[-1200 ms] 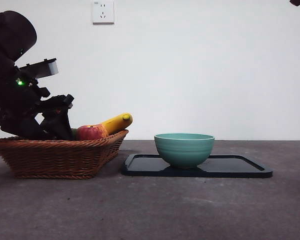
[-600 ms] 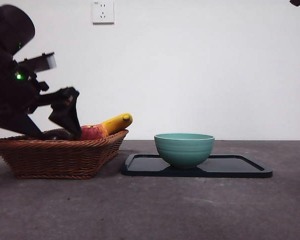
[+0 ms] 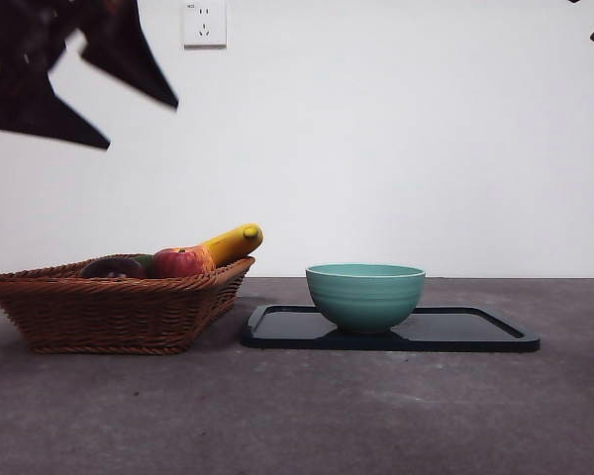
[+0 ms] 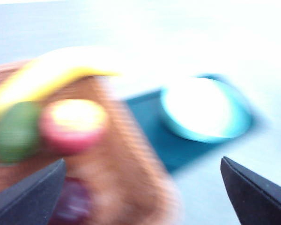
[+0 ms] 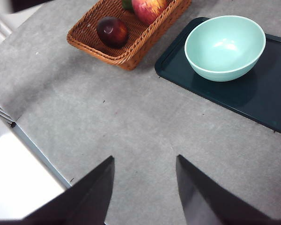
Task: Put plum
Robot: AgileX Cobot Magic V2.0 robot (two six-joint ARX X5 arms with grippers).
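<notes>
The plum (image 3: 112, 267), dark maroon and glossy, lies in the wicker basket (image 3: 109, 312) at the left, beside a red apple (image 3: 178, 262). From the right wrist the plum (image 5: 112, 31) shows alone at the basket's near end. My left gripper (image 3: 137, 124) hangs high above the basket, open and holding nothing. Its own view is blurred; the open left gripper (image 4: 143, 160) frames the plum (image 4: 72, 204) far below. My right gripper (image 5: 144, 158) is open and empty over bare table, well off from the fruit.
A yellow banana (image 3: 233, 242) and a green fruit (image 4: 14, 133) share the basket. A teal bowl (image 3: 364, 295) stands on a dark tray (image 3: 475, 332) right of the basket. A wall socket (image 3: 204, 22) is behind.
My left gripper has risen out of the basket to high above it with nothing in its jaws. The plum stays in the basket.
</notes>
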